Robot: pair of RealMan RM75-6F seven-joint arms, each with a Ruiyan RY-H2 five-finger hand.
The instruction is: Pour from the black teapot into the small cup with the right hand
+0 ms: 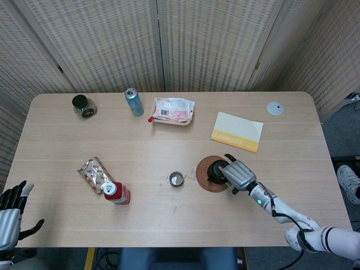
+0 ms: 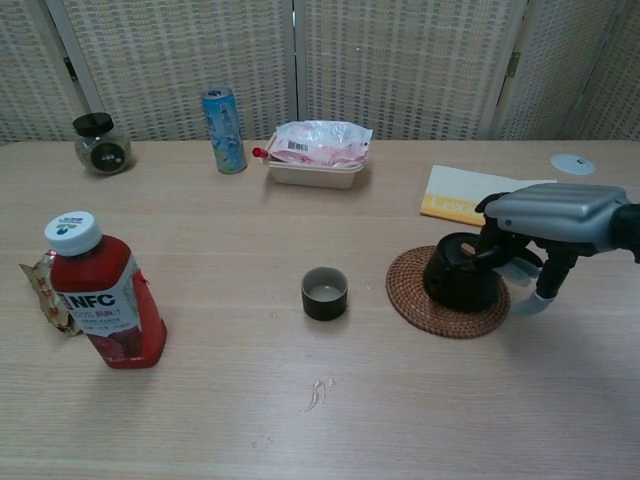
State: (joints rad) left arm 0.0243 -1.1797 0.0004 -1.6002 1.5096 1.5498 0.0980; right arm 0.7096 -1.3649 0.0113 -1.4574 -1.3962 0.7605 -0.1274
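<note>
Sitting on a woven coaster (image 2: 430, 305), the black teapot (image 2: 458, 275) has the right robot hand (image 2: 545, 225) over it, fingers curled round its handle side; whether it grips, I cannot tell. The small cup (image 2: 324, 293) stands nearby on the table (image 2: 300, 420). The left robot hand (image 1: 11, 214) hangs spread, holding nothing.

Taking the small cup (image 2: 324, 293) as the landmark on the table (image 2: 200, 400): the teapot (image 2: 460, 275) sits on a woven coaster (image 2: 425, 305) to its right, with the right hand (image 2: 545, 215) over the teapot's right side. A booklet (image 2: 450, 200) lies behind the coaster. Behind the cup sits a food tray (image 2: 315, 155), with a can (image 2: 223, 130) and a jar (image 2: 99, 143) further left. The juice bottle (image 2: 103, 295) stands left of the cup, a snack packet (image 1: 94, 174) just beside it.
</note>
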